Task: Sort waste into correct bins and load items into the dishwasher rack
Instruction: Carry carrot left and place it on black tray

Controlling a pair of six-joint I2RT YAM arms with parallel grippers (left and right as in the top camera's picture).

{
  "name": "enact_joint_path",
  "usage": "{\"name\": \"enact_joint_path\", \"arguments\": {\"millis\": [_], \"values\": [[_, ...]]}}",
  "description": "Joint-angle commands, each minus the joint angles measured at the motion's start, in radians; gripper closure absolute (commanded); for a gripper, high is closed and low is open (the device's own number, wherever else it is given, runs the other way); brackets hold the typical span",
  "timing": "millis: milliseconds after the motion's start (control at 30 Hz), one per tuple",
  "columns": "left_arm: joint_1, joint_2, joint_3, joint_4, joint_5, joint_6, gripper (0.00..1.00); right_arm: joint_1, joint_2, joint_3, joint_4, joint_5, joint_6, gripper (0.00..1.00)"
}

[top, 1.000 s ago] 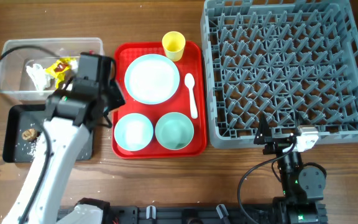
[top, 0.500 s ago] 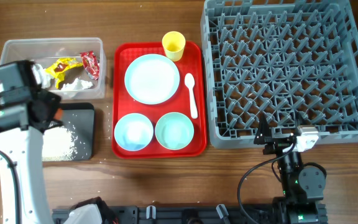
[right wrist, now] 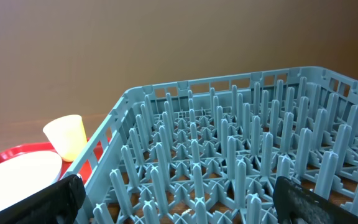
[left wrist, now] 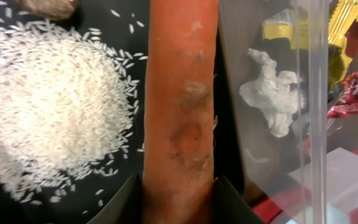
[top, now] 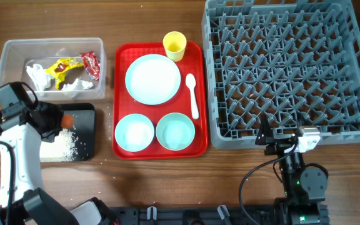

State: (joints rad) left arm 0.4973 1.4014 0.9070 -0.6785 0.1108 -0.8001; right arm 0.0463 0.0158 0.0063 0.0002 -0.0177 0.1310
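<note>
My left gripper [top: 57, 119] is shut on the orange carrot [left wrist: 182, 106], which it holds over the black tray [top: 86, 119]. Under the carrot lie a heap of white rice [left wrist: 48, 112] and a brown lump [left wrist: 48, 6]. Beside the tray, the clear tub [top: 11, 51] holds yellow [top: 61, 66] and red [top: 90, 63] wrappers and tissue wads [top: 37, 76]. On the red tray [top: 120, 87] are a plate [top: 152, 79], two bowls [top: 134, 132] [top: 175, 131], a spoon [top: 193, 95] and a yellow cup [top: 174, 45]. My right gripper [top: 279, 140] stands open at the front edge of the grey rack [top: 290, 69], holding nothing.
The tub's clear wall [left wrist: 309, 93] rises just to the right of the carrot in the left wrist view. The red tray lies between the bins and the rack. Bare wooden table [top: 167, 181] runs along the front.
My left arm has swung left and down over the black tray, uncovering the rice. The carrot's tip now shows over the tray's far right part. The right arm has not moved.
</note>
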Motion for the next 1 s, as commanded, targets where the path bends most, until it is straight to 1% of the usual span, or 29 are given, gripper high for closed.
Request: {"name": "enact_joint_path", "arguments": {"millis": [0,167,233,300,367,467,500,567,600,667,733,767,867,967], "values": [[0.007,0.009,-0.050,0.056,0.030,-0.054,0.96,0.001,-0.002,-0.001,0.006,0.010,0.006,0.00],[0.007,0.021,-0.101,0.111,0.031,-0.127,0.96,0.001,-0.002,-0.001,0.006,0.010,0.006,0.00],[0.007,0.039,-0.117,0.157,0.030,-0.129,0.94,0.001,-0.002,-0.001,0.006,0.010,0.007,0.00],[0.007,0.071,-0.120,0.192,0.030,-0.128,0.87,0.001,-0.002,-0.001,0.006,0.010,0.006,0.00],[0.007,0.093,-0.120,0.210,0.030,-0.128,0.85,0.001,-0.002,-0.001,0.006,0.010,0.006,0.00],[0.007,0.126,-0.120,0.234,0.031,-0.129,0.78,0.001,-0.002,-0.001,0.006,0.010,0.006,0.00],[0.007,0.134,-0.120,0.239,0.031,-0.129,0.71,0.001,-0.002,-0.001,0.006,0.010,0.006,0.00],[0.007,0.134,-0.120,0.244,0.031,-0.128,0.63,0.001,-0.002,-0.001,0.006,0.010,0.006,0.00],[0.007,0.134,-0.120,0.249,0.031,-0.128,0.56,0.001,-0.002,-0.001,0.006,0.010,0.007,0.00],[0.007,0.134,-0.119,0.253,0.031,-0.126,0.51,0.001,-0.002,-0.001,0.006,0.010,0.006,0.00],[0.007,0.124,-0.119,0.253,0.031,-0.123,0.40,0.001,-0.002,-0.001,0.006,0.010,0.006,0.00],[0.007,0.118,-0.117,0.253,0.031,-0.120,0.36,0.001,-0.002,-0.001,0.006,0.010,0.006,0.00],[0.007,0.078,-0.113,0.252,0.031,-0.119,0.35,0.001,-0.002,-0.001,0.006,0.010,0.007,0.00],[0.007,-0.021,-0.090,0.241,0.039,-0.058,0.36,0.001,-0.002,-0.001,0.006,0.010,0.006,0.00]]}}
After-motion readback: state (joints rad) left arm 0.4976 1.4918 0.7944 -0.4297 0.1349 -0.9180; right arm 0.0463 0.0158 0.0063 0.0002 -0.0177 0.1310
